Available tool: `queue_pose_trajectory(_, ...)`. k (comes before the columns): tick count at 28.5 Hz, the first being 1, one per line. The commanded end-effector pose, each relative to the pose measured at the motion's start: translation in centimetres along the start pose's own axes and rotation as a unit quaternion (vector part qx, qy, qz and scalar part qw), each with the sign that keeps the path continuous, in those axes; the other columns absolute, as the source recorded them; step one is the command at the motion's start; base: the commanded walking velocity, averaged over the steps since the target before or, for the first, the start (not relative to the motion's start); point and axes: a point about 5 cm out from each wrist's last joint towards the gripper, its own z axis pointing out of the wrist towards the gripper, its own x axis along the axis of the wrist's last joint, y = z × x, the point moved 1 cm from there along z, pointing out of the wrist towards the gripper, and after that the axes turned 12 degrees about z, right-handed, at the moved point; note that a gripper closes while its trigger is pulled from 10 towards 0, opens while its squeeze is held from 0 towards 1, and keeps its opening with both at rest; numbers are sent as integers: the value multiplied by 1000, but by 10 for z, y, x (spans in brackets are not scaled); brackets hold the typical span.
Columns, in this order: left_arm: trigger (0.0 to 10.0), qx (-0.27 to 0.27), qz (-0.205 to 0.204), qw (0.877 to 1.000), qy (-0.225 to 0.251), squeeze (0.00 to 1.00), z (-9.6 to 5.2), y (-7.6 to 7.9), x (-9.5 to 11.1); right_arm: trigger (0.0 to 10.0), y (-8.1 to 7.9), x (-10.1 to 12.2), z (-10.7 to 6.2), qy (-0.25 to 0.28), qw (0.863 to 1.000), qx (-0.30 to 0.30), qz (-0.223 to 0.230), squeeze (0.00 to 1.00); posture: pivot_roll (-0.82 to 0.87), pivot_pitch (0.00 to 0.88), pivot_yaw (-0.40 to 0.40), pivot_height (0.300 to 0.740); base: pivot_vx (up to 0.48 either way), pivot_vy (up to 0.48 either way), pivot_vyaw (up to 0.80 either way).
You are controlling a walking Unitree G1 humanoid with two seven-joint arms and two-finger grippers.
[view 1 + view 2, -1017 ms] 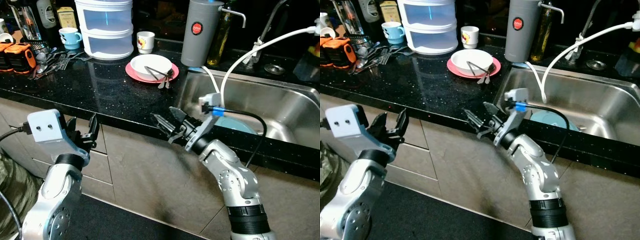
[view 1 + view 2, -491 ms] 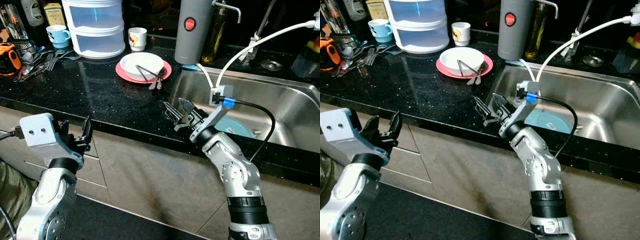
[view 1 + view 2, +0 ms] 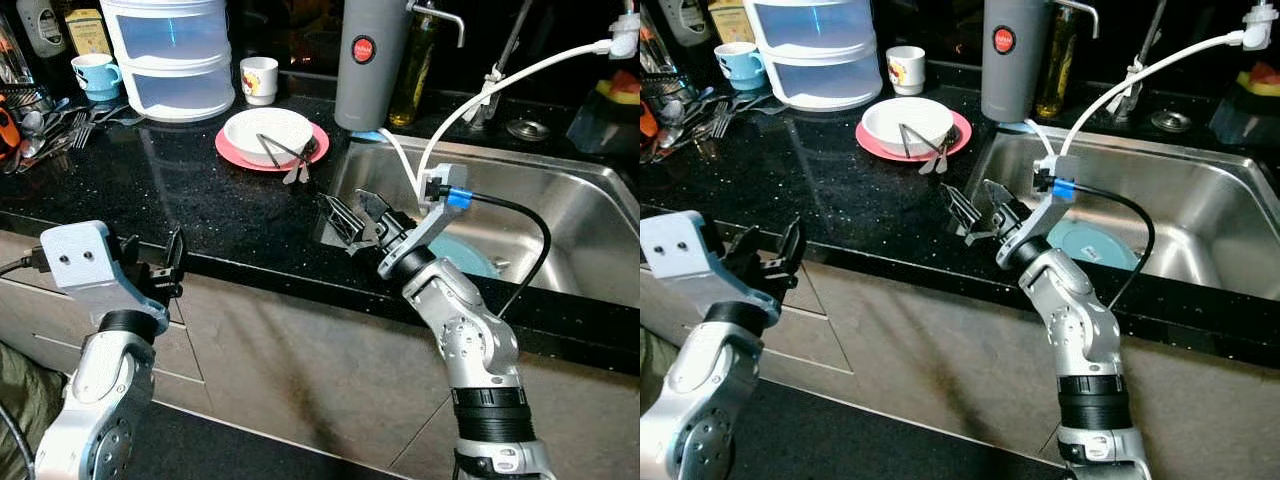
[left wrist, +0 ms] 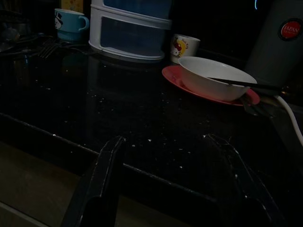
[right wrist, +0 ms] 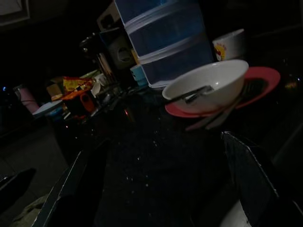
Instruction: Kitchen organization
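Observation:
A white bowl (image 3: 265,133) sits on a pink plate (image 3: 232,153) on the black counter (image 3: 160,190), with dark utensils lying in it and over the plate's rim. My right gripper (image 3: 342,205) is open and hovers over the counter beside the sink's left rim, a short way in front of the bowl and pointing at it. In the right wrist view the bowl (image 5: 208,85) lies ahead between the spread fingers (image 5: 251,170). My left gripper (image 3: 153,247) is open at the counter's front edge, further left. In its wrist view the bowl (image 4: 215,78) shows far off.
A steel sink (image 3: 560,200) at right holds a blue plate (image 3: 470,258); a white hose (image 3: 470,100) arcs over it. A grey thermos (image 3: 368,60), white cup (image 3: 260,78), stacked white-blue container (image 3: 170,55), blue mug (image 3: 92,72) and loose cutlery (image 3: 50,130) line the back.
My right gripper has moved in from the counter's front edge, above the counter, nearer the bowl. The camera has shifted towards the counter. The left gripper stays by the front edge.

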Motion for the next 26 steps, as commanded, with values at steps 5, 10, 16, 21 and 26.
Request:
queue_pose_trajectory(5, 10000, -4, 4, 1000, 3, 0, 1, 2, 2, 10000, 2, 1, 1, 8, 1000, 0, 9, 0, 145, 0, -30, 740, 349, 0, 0)
queue_pose_trajectory(10, 10000, -6, 4, 1000, 2, 0, 2, 3, 1, 10000, 2, 1, 1, 7, 1000, 1, 7, 0, 145, 0, -30, 740, 378, 0, 0)
queue_pose_trajectory(16, 10000, -8, 5, 1000, 4, 0, 3, 5, 2, 10000, -2, 1, 3, 1, 1000, 9, -5, 0, 144, 0, -30, 740, 391, 0, 133)
queue_pose_trajectory(21, 10000, -9, 5, 1000, 5, 0, 4, 6, 2, 10000, -6, 2, 4, 9, 1000, 26, 11, 0, 145, 0, -31, 740, 399, 0, 800)
queue_pose_trajectory(26, 10000, -10, 4, 1000, 6, 0, 4, 6, 3, 10000, -8, 5, 5, 23, 999, 29, 29, 0, 145, 0, -31, 740, 403, 0, 320)
